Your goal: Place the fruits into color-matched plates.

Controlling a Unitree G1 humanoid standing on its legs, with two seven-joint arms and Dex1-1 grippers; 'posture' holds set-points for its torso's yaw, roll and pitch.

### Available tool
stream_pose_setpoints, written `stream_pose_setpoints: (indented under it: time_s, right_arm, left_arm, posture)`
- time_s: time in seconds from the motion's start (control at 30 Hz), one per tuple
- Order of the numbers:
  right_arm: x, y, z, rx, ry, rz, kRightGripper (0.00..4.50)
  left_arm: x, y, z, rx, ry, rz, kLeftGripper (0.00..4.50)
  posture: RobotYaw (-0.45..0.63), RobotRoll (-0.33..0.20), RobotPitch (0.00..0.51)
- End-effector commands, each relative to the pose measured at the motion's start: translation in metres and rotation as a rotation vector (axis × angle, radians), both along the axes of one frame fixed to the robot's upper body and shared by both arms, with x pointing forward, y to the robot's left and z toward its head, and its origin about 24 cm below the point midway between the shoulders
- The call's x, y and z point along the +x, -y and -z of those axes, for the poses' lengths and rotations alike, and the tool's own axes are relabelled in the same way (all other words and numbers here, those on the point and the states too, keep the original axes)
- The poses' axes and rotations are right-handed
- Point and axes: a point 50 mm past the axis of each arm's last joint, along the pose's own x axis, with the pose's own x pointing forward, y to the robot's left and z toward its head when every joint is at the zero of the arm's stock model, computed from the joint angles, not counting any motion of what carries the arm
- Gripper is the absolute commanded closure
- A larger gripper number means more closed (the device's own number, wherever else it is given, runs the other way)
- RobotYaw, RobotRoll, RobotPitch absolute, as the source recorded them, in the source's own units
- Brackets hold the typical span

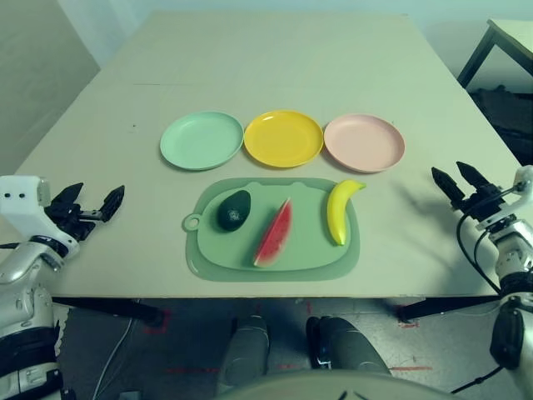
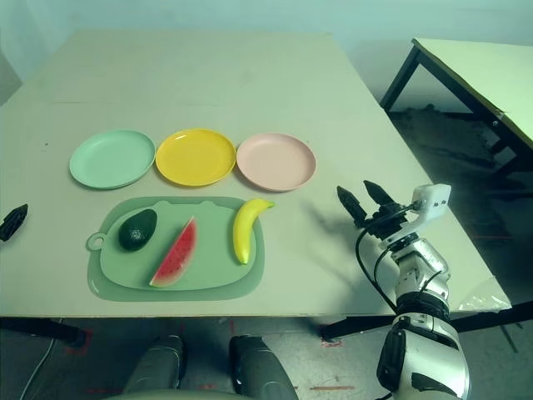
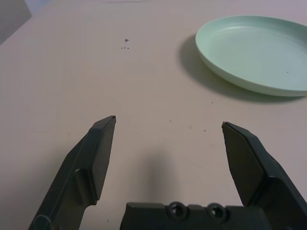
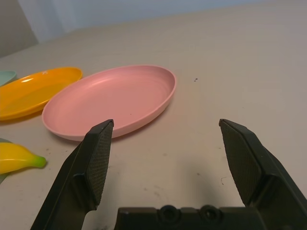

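Note:
A dark green avocado [image 1: 235, 209], a red watermelon wedge [image 1: 275, 233] and a yellow banana [image 1: 341, 210] lie side by side on a large green mat [image 1: 275, 265]. Behind the mat stand three bare plates in a row: mint green [image 1: 201, 140], yellow [image 1: 283, 137] and pale pink [image 1: 364, 142]. My left gripper [image 1: 94, 202] hovers open at the table's left edge, well left of the mat. Off to the right of the mat my right gripper [image 1: 456, 181] is open too, facing the pink plate [image 4: 112, 101]. Neither holds anything.
The table's front edge runs just below the mat. A second table [image 2: 475, 71] stands off to the right, with a gap of floor between. Bare tabletop stretches behind the plates.

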Motion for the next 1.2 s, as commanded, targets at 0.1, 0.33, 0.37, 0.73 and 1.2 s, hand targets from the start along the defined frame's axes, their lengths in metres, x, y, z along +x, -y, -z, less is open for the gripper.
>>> stream_pose_setpoints:
  time_s: [0.1, 0.33, 0.37, 0.73, 1.2]
  right_arm:
    - [0.000, 0.002, -0.001, -0.009, -0.007, -0.002, 0.07]
    - [-0.003, 0.013, -0.009, -0.034, -0.007, 0.013, 0.07]
    - [-0.004, 0.016, -0.011, -0.041, -0.008, 0.020, 0.07]
    - [0.003, 0.023, -0.039, -0.163, -0.032, 0.001, 0.07]
    - [0.022, -0.051, -0.115, -0.801, 0.010, -0.486, 0.07]
  left_arm:
    - [0.001, -0.001, -0.007, 0.003, 0.025, -0.010, 0.00]
    - [0.003, 0.000, -0.005, -0.017, 0.042, -0.016, 0.00]
    - [0.004, 0.001, -0.003, -0.022, 0.042, -0.012, 0.00]
    - [0.022, 0.009, -0.006, -0.008, -0.026, 0.180, 0.00]
    - [0.014, 0.050, -0.050, 0.151, -0.143, 1.123, 0.00]
  posture:
    - [0.11, 0.000, 0.136]
    - [0.09, 0.000, 0.125]
    - [0.09, 0.000, 0.130]
    - [0.03, 0.000, 0.163]
    - [0.00, 0.000, 0.151]
